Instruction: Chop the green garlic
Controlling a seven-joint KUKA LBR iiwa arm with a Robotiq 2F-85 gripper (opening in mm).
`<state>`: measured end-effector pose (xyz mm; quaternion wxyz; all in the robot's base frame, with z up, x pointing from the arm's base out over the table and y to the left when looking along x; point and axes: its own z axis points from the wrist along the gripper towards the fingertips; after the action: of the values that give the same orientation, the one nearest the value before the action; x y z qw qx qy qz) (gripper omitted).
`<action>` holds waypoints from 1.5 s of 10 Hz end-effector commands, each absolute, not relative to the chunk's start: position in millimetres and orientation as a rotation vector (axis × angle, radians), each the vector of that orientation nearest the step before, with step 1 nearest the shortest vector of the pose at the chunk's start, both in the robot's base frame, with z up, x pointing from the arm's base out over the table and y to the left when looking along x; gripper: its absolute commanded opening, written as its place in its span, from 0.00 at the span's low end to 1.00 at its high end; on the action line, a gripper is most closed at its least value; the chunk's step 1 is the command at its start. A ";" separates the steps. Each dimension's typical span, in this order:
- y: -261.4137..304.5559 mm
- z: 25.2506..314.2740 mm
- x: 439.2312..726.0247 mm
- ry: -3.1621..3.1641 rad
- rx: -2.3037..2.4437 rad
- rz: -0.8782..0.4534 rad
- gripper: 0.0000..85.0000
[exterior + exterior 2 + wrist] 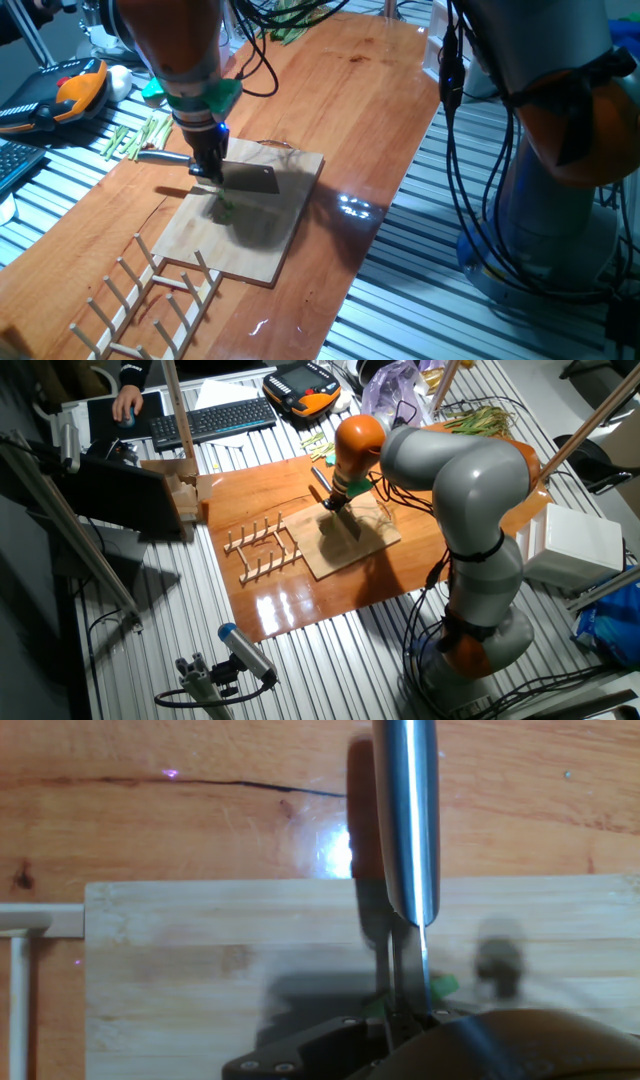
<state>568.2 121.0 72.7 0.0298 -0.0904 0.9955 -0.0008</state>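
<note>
My gripper (207,168) is shut on a steel knife (250,179) and holds it over the pale wooden cutting board (270,235). The blade stands edge down, just above or on the board. The green garlic (222,208) shows as tiny bright green bits on the board right under the blade. In the hand view the knife (405,830) runs up the middle from the gripper (405,1015), with green bits (445,985) beside the blade on the board (200,960). In the other fixed view the gripper (338,503) stands over the board (350,548).
A bunch of pale green stalk sections (135,138) lies left of the board. A heap of leafy stalks (480,420) lies at the table's far end. A wooden peg rack (150,300) stands beside the board. A teach pendant (70,95) and a keyboard (215,422) lie off the table.
</note>
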 end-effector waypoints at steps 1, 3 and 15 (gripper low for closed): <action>121.8 70.4 566.5 3.069 -0.277 -0.003 0.00; 118.7 63.7 561.7 3.054 -0.282 -0.001 0.00; 108.1 86.4 569.7 3.067 -0.306 -0.044 0.00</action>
<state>569.8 108.0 85.3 0.0300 -0.0993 0.9945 -0.0143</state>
